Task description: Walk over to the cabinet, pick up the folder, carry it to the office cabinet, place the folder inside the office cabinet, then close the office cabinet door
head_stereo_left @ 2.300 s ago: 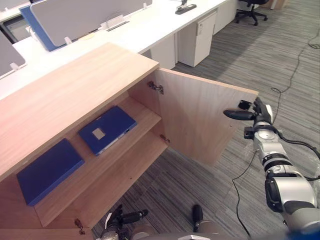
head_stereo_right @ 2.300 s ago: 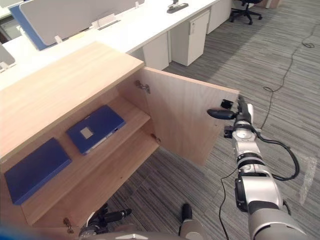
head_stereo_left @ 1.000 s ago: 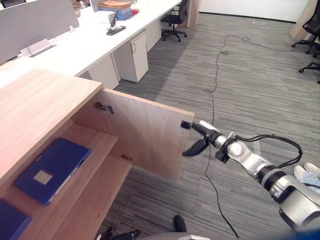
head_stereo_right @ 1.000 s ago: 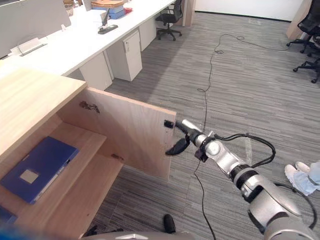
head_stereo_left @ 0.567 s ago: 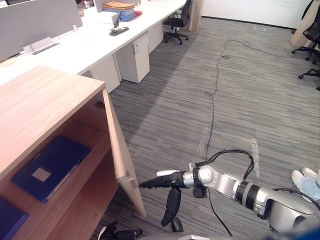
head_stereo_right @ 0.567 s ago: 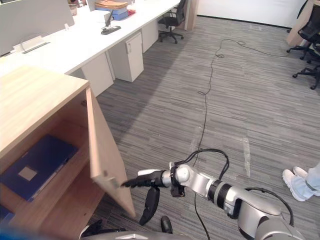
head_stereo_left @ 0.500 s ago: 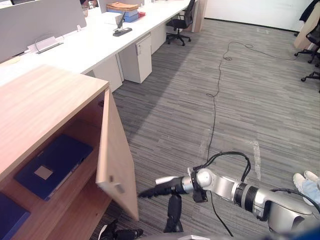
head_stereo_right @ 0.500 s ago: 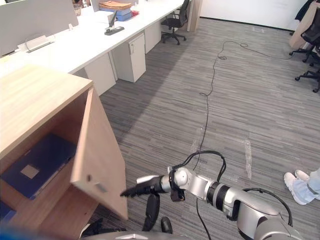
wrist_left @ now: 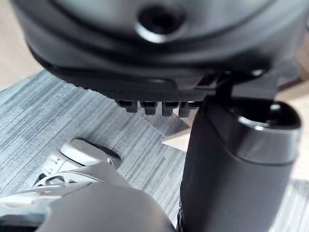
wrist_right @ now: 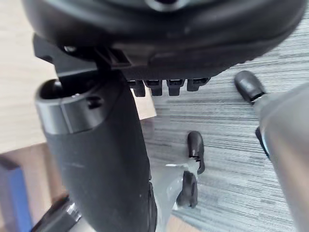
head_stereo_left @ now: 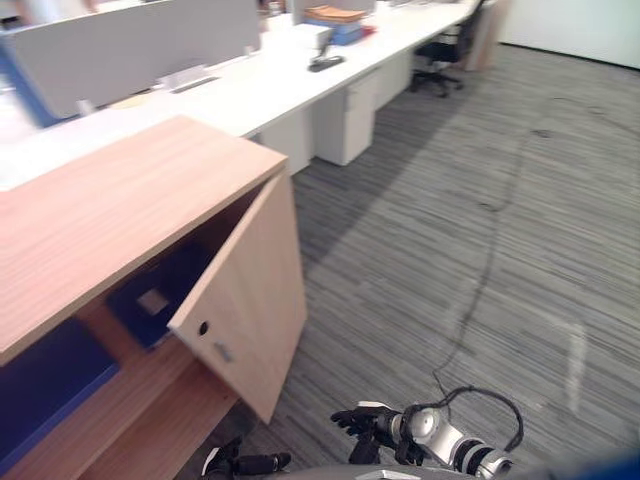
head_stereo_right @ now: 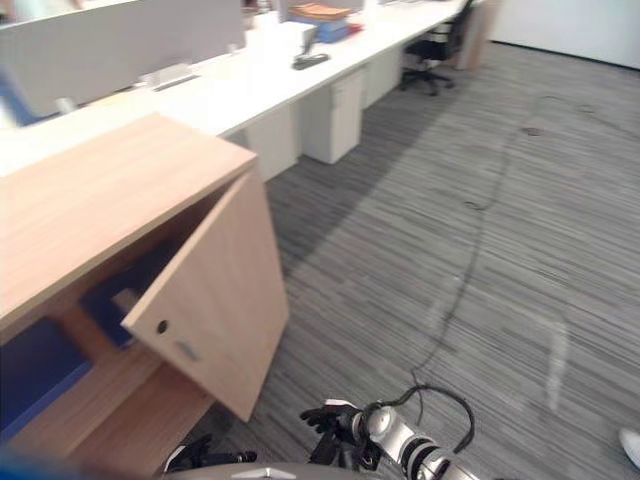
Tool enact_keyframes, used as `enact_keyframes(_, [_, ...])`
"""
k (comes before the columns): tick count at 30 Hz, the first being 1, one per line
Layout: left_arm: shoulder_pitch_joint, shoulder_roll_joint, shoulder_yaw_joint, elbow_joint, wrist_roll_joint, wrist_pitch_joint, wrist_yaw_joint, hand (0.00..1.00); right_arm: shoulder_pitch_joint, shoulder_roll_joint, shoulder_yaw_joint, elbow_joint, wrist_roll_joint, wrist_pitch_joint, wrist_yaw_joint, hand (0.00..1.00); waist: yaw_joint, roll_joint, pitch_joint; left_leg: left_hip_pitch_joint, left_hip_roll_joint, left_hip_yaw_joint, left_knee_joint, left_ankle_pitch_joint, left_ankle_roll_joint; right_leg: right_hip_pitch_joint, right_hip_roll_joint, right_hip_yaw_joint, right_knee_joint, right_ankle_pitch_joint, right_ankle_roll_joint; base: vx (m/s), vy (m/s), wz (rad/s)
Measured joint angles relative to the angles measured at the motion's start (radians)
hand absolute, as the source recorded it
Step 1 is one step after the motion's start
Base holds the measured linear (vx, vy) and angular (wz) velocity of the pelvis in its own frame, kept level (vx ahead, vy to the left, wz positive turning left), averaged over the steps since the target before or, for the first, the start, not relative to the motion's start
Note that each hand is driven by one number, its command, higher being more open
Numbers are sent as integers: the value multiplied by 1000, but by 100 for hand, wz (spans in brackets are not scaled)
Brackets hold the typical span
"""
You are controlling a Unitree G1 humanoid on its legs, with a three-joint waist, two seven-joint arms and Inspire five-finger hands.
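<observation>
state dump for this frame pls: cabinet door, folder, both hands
office cabinet door: ajar, angled out from the office cabinet, not shut
folder: blue, lying inside the cabinet, partly hidden behind the door
second blue folder: inside too, further left
right hand: low, apart from the door, fingers relaxed, holding nothing
left hand: low by the cabinet's base, idle, holding nothing

Shelf (head_stereo_left: 100, 330): wood, inside the cabinet (head_stereo_left: 130, 195).
On the shelf: a blue folder with a label (head_stereo_left: 150, 297) and a plain blue folder (head_stereo_left: 45, 385), both flat.
Floor (head_stereo_left: 450, 250): grey striped carpet.
</observation>
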Motion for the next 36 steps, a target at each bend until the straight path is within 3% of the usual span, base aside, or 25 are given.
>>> enact_keyframes(2, [0, -28, 24, -53, -4, 14, 8, 100, 32, 13, -73, 64, -38, 20, -89, 100, 9, 26, 29, -37, -19, -63, 39, 20, -18, 16, -27, -125, 50, -52, 0, -50, -18, 156])
enact_keyframes(3, [0, -29, 40, -67, -5, 17, 11, 100, 28, 13, -110, 73, -45, 21, -106, 100, 9, 28, 41, -51, -25, -29, 49, 32, -3, 16, -39, -159, 68, -66, 1, -108, 3, 206])
enact_keyframes(4, [-12, -34, 86, -74, -25, 20, 16, 100, 33, 33, -265, 101, -68, 26, -184, 100, 3, 8, 67, -90, 24, 285, 79, 47, 108, 24, -92, -264, 110, -98, -4, -105, 2, 181])
enact_keyframes(6, [-21, -33, 98, -78, -34, 30, 27, 100, 49, 37, -361, 103, -67, 37, -230, 100, -4, 14, 71, -130, 102, 547, 157, 30, 106, 48, -118, -345, 118, -112, 4, -93, 4, 179])
enact_keyframes(7, [-14, -31, 69, -102, -42, 37, 32, 100, 70, 35, -458, 97, -62, 41, -264, 100, -6, 16, 72, -142, 153, 721, 210, 18, 111, 66, -144, -427, 128, -128, 20, -73, 78, 208])
enact_keyframes(8, [14, -21, -15, -166, -42, 45, 34, 100, 81, 31, -527, 96, -55, 49, -287, 100, -10, 19, 70, -142, 166, 812, 245, 10, 112, 85, -179, -510, 138, -142, 40, -34, 163, 253])
enact_keyframes(10, [82, -9, -126, -285, -50, 48, 22, 100, 101, 12, -614, 93, -24, 53, -306, 100, -10, 38, 59, -138, 158, 864, 217, -17, 77, 103, -219, -614, 166, -157, 79, 37, 198, 180])
enact_keyframes(12, [127, 0, -117, -305, -77, 24, -7, 100, 105, 25, -728, 93, -5, 56, -319, 100, 19, 20, 64, -130, 70, 821, 140, 13, 97, 111, -257, -634, 156, -154, 100, 70, 231, 92])
enact_keyframes(15, [128, -1, -99, -269, -98, 8, -15, 100, 120, 45, -817, 98, 14, 54, -326, 100, 17, 7, 54, -112, -48, 716, 57, 49, 131, 167, -313, -684, 137, -150, 111, 88, 155, 125])
enact_keyframes(16, [127, -2, -100, -263, -96, 7, -15, 100, 121, 46, -824, 100, 11, 54, -328, 100, 17, 7, 53, -106, -68, 695, 48, 51, 135, 182, -326, -707, 142, -152, 114, 209, 191, 115])
enact_keyframes(18, [117, 1, -101, -233, -66, 7, -14, 100, 126, 38, -866, 102, -14, 55, -329, 100, 9, 12, 47, -78, -133, 607, 18, 51, 159, 204, -419, -779, 300, -177, 143, 214, 190, 125])
enact_keyframes(19, [117, 1, -103, -227, -61, 9, -13, 100, 126, 32, -886, 100, -30, 55, -330, 100, 4, 15, 45, -68, -148, 577, 17, 55, 166, 203, -452, -783, 373, -183, 140, 204, 196, 148])
enact_keyframes(20, [115, 2, -115, -216, -58, 8, -12, 100, 132, 27, -933, 84, -34, 54, -332, 100, -6, 14, 45, -44, -174, 512, 17, 56, 179, 180, -517, -749, 551, -183, 88, 231, 218, 160])
enact_keyframes(21, [99, 9, -124, -195, -58, 8, -7, 100, 136, 29, -970, 76, -38, 51, -337, 100, -10, 14, 46, -30, -185, 451, 27, 53, 193, 122, -532, -621, 694, -250, 27, 187, 138, 163])
enact_keyframes(22, [87, 9, -124, -185, -60, 12, 1, 100, 136, 32, -980, 61, -37, 51, -340, 100, -8, 12, 45, -27, -185, 421, 29, 52, 194, 93, -512, -543, 728, -281, 34, 162, 47, 153])
enact_keyframes(23, [76, 9, -117, -170, -61, 18, 9, 100, 140, 42, -979, 35, -34, 53, -348, 100, -8, 8, 47, -19, -186, 366, 31, 53, 193, 38, -446, -388, 746, -326, 58, 123, -13, 113])
enact_keyframes(24, [75, 12, -113, -170, -61, 18, 9, 100, 144, 51, -979, 29, -30, 53, -351, 100, -8, 3, 47, -17, -192, 338, 34, 53, 193, 13, -414, -314, 740, -345, 67, 146, -61, 140])
enact_keyframes(26, [65, 30, -98, -176, -62, 30, 8, 100, 165, 84, -976, 2, -25, 55, -352, 100, -18, -38, 32, -20, -233, 213, 54, 49, 186, -57, -299, -1, 686, -403, 92, 134, -155, 163])
enact_keyframes(27, [60, 30, -98, -179, -62, 34, 7, 100, 178, 90, -975, -8, -25, 56, -351, 100, -24, -45, 28, -26, -242, 182, 66, 43, 177, -63, -275, 63, 671, -415, 100, 112, -273, 201])
enact_keyframes(28, [63, 25, -90, -201, -63, 35, 2, 100, 193, 100, -968, -16, -25, 56, -352, 100, -22, -55, 20, -31, -255, 121, 95, 16, 140, -60, -235, 183, 586, -418, 113, 66, -236, 144])
enact_keyframes(30, [72, 21, -70, -210, -64, 35, 0, 100, 195, 111, -969, -17, -24, 60, -354, 100, -3, -65, 15, -39, -254, 121, 118, -12, 126, -56, -239, 189, 490, -357, 137, 41, -205, 71])
enact_keyframes(31, [81, 16, -42, -214, -64, 37, 0, 100, 200, 121, -970, -23, -24, 62, -354, 100, 2, -77, 10, -58, -243, 140, 155, -54, 132, -41, -243, 173, 452, -355, 168, 35, -272, 46])
enact_keyframes(32, [85, 1, 3, -215, -64, 37, -1, 100, 201, 131, -978, -30, -17, 61, -357, 100, -3, -72, 1, -104, -152, 262, 196, -88, 93, -3, -228, 101, 385, -371, 162, 53, -357, 48])
enact_keyframes(35, [85, -15, 39, -210, -73, 36, 9, 100, 214, 131, -975, -42, -13, 65, -355, 100, -4, -64, -9, -120, -111, 226, 195, -76, 61, 12, -192, 38, 372, -382, 143, 53, -262, 51])
enact_keyframes(36, [79, -9, 40, -200, -84, 35, 12, 100, 223, 137, -975, -53, -1, 61, -355, 100, -4, -72, -16, -127, -105, 193, 189, -67, 45, 17, -182, 5, 372, -389, 131, 50, -202, 78])
